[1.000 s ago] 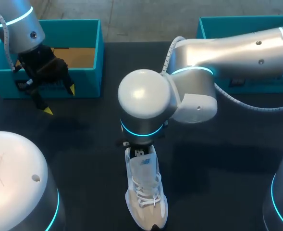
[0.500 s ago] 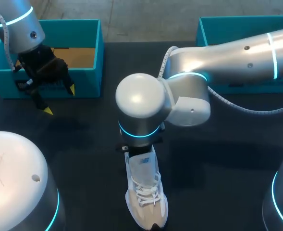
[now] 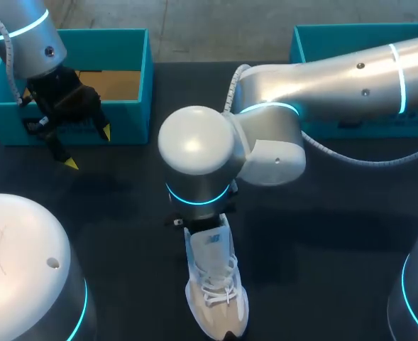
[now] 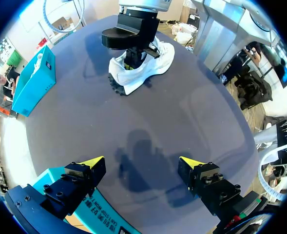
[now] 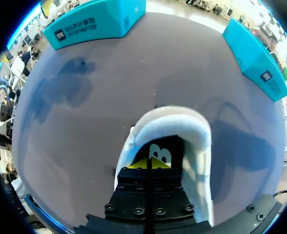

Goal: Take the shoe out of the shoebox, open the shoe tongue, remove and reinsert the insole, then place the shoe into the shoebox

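Right gripper (image 5: 150, 163) sits down in the shoe (image 5: 199, 146) mouth, tips together; you can't tell if anything thin is pinched.
Shoe stands mid-table (image 3: 322, 270), out of the box (image 3: 134, 85). Likely light with a soft upper. Pinch the floppy insole (image 5: 175, 146) at its heel edge. Left gripper (image 4: 141, 163) hangs wide open by the box.

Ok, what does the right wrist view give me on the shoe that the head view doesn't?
Only the right wrist view: the right gripper, yellow tips together, down inside the shoe opening, its padded collar curving ahead; whether it pinches anything is hidden. Only the head view: the laces and toe, and the left gripper, open, by the left shoebox; the right arm covers its own gripper. Both: the white shoe on the dark table, that shoebox and the right shoebox.
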Controlling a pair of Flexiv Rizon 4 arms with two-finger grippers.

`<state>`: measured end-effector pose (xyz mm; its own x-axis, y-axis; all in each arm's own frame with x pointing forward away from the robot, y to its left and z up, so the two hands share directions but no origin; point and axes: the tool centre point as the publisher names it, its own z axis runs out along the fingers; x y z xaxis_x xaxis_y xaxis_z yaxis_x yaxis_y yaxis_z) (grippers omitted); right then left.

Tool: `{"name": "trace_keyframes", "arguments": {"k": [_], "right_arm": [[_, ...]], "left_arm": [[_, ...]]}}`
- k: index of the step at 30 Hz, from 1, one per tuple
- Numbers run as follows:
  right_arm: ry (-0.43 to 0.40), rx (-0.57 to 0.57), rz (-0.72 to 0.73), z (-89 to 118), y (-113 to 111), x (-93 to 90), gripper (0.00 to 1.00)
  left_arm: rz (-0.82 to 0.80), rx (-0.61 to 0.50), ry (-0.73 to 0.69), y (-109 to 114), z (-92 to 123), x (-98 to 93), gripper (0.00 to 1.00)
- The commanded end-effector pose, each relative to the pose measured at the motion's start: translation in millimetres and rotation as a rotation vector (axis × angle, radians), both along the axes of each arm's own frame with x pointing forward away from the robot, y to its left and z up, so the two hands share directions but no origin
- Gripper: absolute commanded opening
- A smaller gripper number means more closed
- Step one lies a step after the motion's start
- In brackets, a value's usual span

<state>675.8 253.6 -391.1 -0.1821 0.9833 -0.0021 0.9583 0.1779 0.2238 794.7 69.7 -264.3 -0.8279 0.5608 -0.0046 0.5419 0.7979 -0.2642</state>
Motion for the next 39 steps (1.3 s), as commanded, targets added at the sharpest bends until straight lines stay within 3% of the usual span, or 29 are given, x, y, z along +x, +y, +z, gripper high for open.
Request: {"name": "trace_keyframes", "arguments": {"k": [1, 6, 18, 26, 32, 39], "right_arm": [[0.014, 0.128, -0.015, -32.2, 0.3, -2.2, 0.00], [0.037, 0.138, -0.020, -40.2, 1.3, -0.7, 0.00], [-0.011, 0.023, -0.018, -5.0, -3.6, -2.4, 0.00], [-0.021, 0.012, -0.010, -10.8, -8.9, 5.1, 0.00], [0.030, 0.027, -0.007, -26.0, -11.4, 10.6, 0.00], [0.003, 0.051, 0.001, 5.8, -14.3, 5.7, 0.00]], "left_arm": [[0.000, 0.002, -0.001, 0.1, 0.1, -0.8, 1.00], [0.000, 0.002, -0.001, 0.1, 0.1, -0.8, 1.00], [0.000, 0.002, -0.001, 0.1, 0.1, -0.8, 1.00], [0.000, 0.002, -0.001, 0.1, 0.1, -0.8, 1.00], [0.000, 0.002, -0.001, 0.1, 0.1, -0.8, 1.00], [0.000, 0.002, -0.001, 0.1, 0.1, -0.8, 1.00]]}}
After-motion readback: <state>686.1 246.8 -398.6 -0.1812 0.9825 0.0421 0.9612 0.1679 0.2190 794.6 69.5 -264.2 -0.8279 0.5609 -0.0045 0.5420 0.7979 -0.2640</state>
